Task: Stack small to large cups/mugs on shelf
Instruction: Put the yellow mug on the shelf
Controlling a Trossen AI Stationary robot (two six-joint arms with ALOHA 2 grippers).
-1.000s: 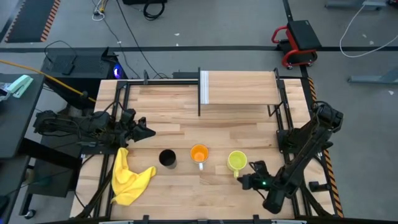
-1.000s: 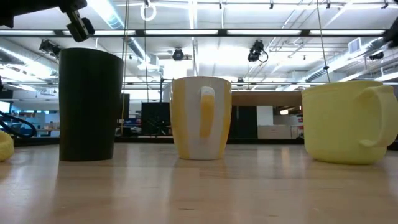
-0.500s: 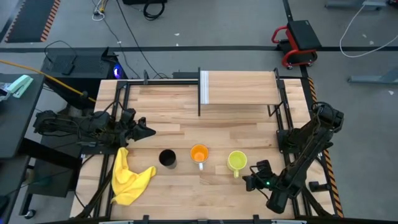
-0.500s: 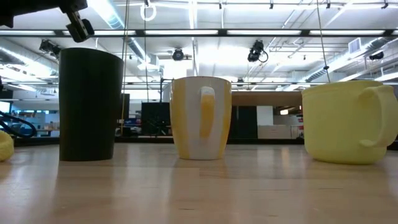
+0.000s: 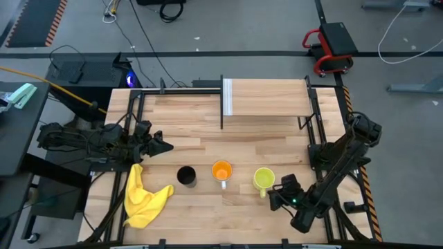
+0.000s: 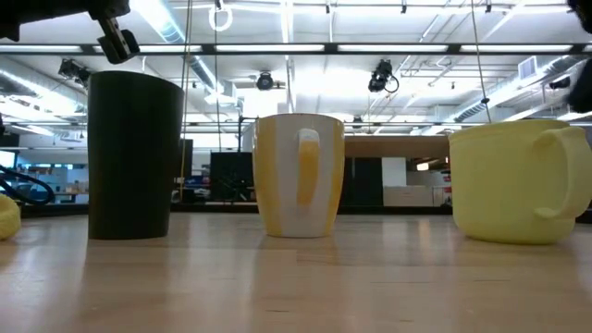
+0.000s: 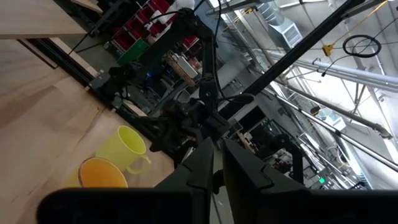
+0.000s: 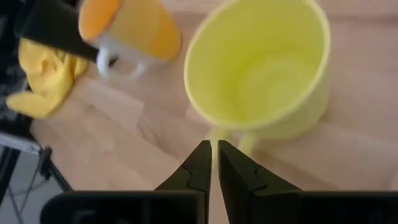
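Looked down on a large butcher-block wooden tabletop (image 5: 208, 135) with a narrower light wooden shelf (image 5: 270, 97), white upright panel at one end, raised at its twelve o'clock edge. Found nothing on that shelf yet, so judged the stacking not yet begun.

Noted a crumpled yellow cloth (image 5: 142, 197) at about seven o'clock, no part of the job. Counted three vessels in a row toward six o'clock, none touching: a taller black cylindrical cup (image 5: 186, 176) on the nine o'clock side, an orange mug with a white handle (image 5: 221, 170) in the middle, and a squat yellow-green mug with a handle (image 5: 263, 179) on the three o'clock side.

Placed the right pincer (image 5: 274, 199) low at about five o'clock, just beside the yellow-green mug's handle, clenched to a thin slit and grasping nothing. Placed the left pincer (image 5: 168, 146) waiting at nine o'clock, likewise clenched and empty, well apart from the black cup.

Judged the step in hand as the right arm's approach to the yellow-green mug. Reckoned the next move to need the fingers released, then set about the handle or rim, before any lift toward twelve o'clock.

Could not tell whether the fingertips touched the handle; the right wrist view blurred it. Lost the yellow-green mug's handle partly past the low view's edge. Could not make out either mug's relative size with confidence, nor the shelf's height.
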